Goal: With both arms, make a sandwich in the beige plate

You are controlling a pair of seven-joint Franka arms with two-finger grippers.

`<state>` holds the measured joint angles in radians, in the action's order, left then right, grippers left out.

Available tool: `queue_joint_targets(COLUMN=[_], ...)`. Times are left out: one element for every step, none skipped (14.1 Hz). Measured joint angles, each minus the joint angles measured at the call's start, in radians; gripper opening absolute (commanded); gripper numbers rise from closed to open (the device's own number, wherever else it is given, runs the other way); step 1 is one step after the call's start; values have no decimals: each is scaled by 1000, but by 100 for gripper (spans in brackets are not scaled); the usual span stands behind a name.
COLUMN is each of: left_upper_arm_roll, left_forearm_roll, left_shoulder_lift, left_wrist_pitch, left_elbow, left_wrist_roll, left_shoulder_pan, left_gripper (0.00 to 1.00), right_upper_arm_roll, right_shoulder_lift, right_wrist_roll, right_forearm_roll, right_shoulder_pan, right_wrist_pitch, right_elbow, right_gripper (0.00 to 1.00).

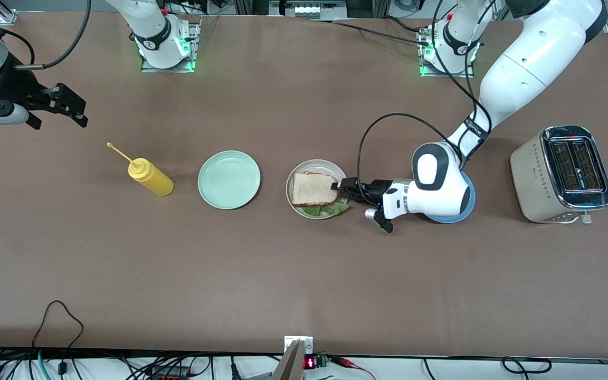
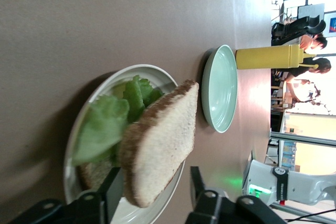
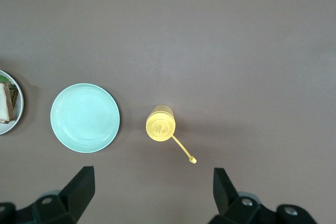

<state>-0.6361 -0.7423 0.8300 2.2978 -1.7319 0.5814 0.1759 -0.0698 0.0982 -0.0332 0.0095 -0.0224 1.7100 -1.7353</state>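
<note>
The sandwich sits on the beige plate [image 1: 317,162] [image 2: 157,72] mid-table. Its top bread slice [image 1: 312,189] [image 2: 163,140] lies tilted on a crinkled green lettuce leaf [image 1: 330,209] [image 2: 105,124], with a lower slice [image 2: 92,174] partly showing beneath. My left gripper [image 1: 343,189] [image 2: 156,177] is low at the plate's rim toward the left arm's end. It is open, its fingers straddling a corner of the top slice with a gap beside one finger. My right gripper [image 1: 66,105] [image 3: 153,174] hangs open and empty over the right arm's end of the table.
A mint-green plate [image 1: 229,179] [image 3: 85,117] lies beside the beige plate, and a yellow squeeze bottle [image 1: 151,178] [image 3: 160,123] stands beside that. A blue plate [image 1: 467,211] lies under the left wrist. A beige toaster [image 1: 562,174] stands at the left arm's end.
</note>
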Motion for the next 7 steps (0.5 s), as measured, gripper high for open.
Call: queue_joint_targets(left_upper_arm_roll=[5, 9, 10, 11, 12, 12, 12], left_forearm_roll=[55, 109, 154, 197, 248, 307, 369], left_shoulder_lift=[-10, -27, -51, -80, -114, -149, -183], left_wrist_pitch=[-18, -49, -92, -141, -194, -246, -294], left_elbow=[5, 14, 22, 30, 38, 46, 54], left_wrist_roll=[0, -1, -3, -8, -19, -39, -64], left_shoulder_pan=[7, 19, 34, 52, 70, 87, 101], left_gripper=[100, 100, 100, 100, 100, 100, 100], right_upper_arm_roll=[0, 0, 0, -1, -1, -1, -1], right_shoulder_lift=[0, 0, 0, 0, 0, 0, 0], right_wrist_roll=[0, 0, 0, 0, 0, 0, 0], right_forearm_roll=[0, 0, 0, 0, 0, 0, 0], right_shoulder_pan=[0, 0, 0, -1, -1, -1, -1], right_wrist_pitch=[0, 0, 0, 0, 0, 0, 0], right_elbow=[0, 0, 0, 0, 0, 0, 0], right_gripper=[100, 100, 100, 100, 100, 100, 100])
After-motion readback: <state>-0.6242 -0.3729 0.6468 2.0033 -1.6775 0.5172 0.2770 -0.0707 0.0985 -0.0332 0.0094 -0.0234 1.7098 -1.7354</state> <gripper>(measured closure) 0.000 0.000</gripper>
